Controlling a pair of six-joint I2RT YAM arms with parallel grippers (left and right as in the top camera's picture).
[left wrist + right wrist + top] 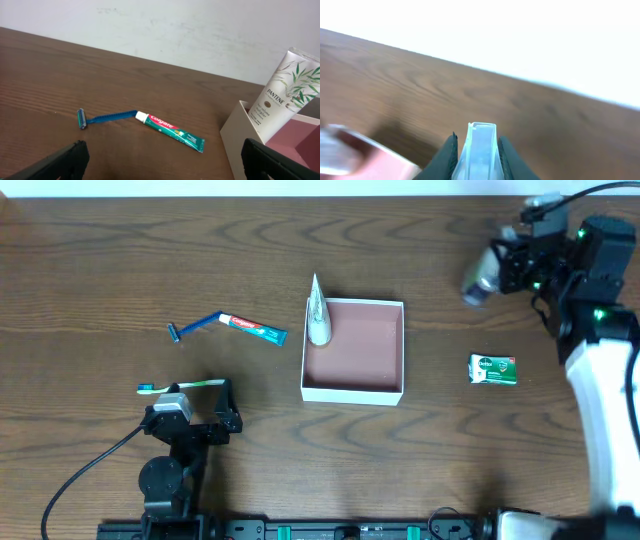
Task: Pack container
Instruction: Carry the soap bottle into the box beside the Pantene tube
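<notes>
Right claw (479, 142) is narrow, clamped on a pale translucent item (478, 282) whose squared end sticks out past the fingers. It sits far right over the table (90, 270); the overhead is blurred there, so can't say what the item is. Left claw (164, 150) is wide, holding nothing, parked near left.

- container (353, 391): mid-table, white walls, pink floor mostly bare.
- Pantene tube (318, 315): in the container, leaning on its left wall at the far-left corner, top poking above the rim.
- toothbrush (180, 387): flat, just beside the left claw on its far side.
- razor (192, 328) and toothpaste (253, 328): end to end, left of the container.
- soap carton (493, 369): green, right of the container, well apart from it.

My read of the step: carry the held item to the container.

- Bring it left and nearer, high enough to clear the right wall.
- Aim for the bare right half of the floor, away from the leaning tube, which looks easy to tip.
- Go low before letting go. The item looks like light, slick plastic, so a drop from height could bounce it out.
- Keep clear of the soap carton on the way.
</notes>
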